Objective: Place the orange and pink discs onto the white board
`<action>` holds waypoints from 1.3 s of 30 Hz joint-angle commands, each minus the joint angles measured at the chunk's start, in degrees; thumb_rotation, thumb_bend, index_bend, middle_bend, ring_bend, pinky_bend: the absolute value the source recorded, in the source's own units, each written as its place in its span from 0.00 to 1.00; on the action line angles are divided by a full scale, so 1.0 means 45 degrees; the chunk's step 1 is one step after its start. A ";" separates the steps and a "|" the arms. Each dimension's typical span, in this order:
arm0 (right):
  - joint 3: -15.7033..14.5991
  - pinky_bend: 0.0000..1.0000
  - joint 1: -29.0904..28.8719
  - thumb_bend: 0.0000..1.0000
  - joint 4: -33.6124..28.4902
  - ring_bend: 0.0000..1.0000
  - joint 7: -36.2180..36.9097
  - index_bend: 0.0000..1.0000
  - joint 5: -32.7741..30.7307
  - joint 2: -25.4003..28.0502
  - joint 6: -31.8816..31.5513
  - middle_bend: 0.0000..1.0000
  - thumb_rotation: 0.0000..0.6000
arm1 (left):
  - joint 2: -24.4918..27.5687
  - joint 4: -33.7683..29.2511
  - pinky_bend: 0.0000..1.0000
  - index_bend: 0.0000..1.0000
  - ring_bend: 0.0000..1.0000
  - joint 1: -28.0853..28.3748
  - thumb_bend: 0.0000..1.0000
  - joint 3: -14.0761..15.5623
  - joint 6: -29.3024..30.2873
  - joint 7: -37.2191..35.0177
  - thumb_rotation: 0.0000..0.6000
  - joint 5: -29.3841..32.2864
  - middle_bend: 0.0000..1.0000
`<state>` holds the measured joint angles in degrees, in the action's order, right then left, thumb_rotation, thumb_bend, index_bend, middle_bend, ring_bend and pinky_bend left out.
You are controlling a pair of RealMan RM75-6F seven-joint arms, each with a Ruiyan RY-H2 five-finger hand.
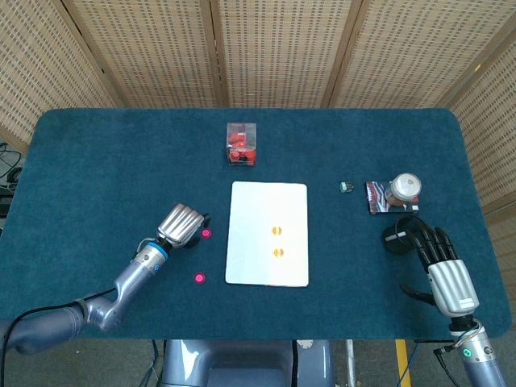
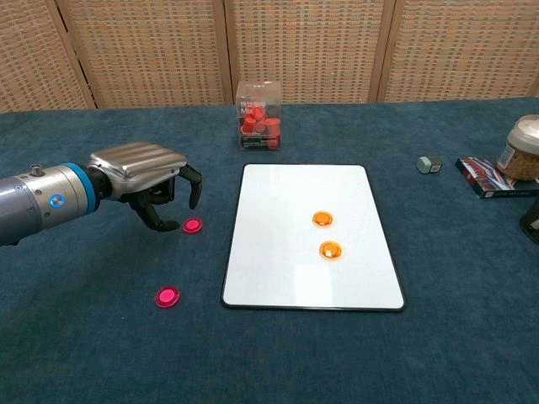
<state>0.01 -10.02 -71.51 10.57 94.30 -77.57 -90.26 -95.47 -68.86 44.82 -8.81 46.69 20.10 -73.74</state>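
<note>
Two orange discs lie on the white board, also seen from the head as orange discs on the white board. Two pink discs lie on the blue cloth left of the board: a farther pink disc and a nearer pink disc. My left hand hovers over the farther pink disc with fingers curved apart, holding nothing. At the front right my right hand rests open.
A clear box of red pieces stands behind the board. At the right are a small grey cube, a jar on a flat packet, and a dark round object by my right hand.
</note>
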 commanded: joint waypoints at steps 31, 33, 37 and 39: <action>0.0131 0.00 0.0040 0.00 -0.0030 0.00 0.0159 0.00 0.0049 0.0049 0.0122 0.00 1.00 | -0.1005 0.1087 0.89 0.41 1.00 0.0608 0.31 0.0100 -0.0438 0.0681 1.00 0.1208 1.00; 0.0138 0.00 0.0039 0.00 -0.0021 0.00 0.0153 0.00 0.0045 0.0044 0.0134 0.00 1.00 | -0.1023 0.1103 0.89 0.41 1.00 0.0617 0.31 0.0114 -0.0460 0.0679 1.00 0.1249 1.00; 0.0164 0.00 0.0038 0.00 -0.0006 0.00 0.0181 0.00 0.0016 0.0037 0.0175 0.00 1.00 | -0.1092 0.1223 0.89 0.41 1.00 0.0625 0.32 0.0169 -0.0422 0.0722 1.00 0.1320 1.00; 0.0172 0.00 0.0041 0.00 -0.0010 0.00 0.0191 0.00 0.0025 0.0040 0.0168 0.00 1.00 | -0.1111 0.1248 0.88 0.41 1.00 0.0637 0.32 0.0178 -0.0431 0.0701 1.00 0.1360 1.00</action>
<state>0.79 -9.84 -71.55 11.43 94.42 -77.39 -89.50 -100.46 -63.25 47.67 -8.01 44.75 23.26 -67.62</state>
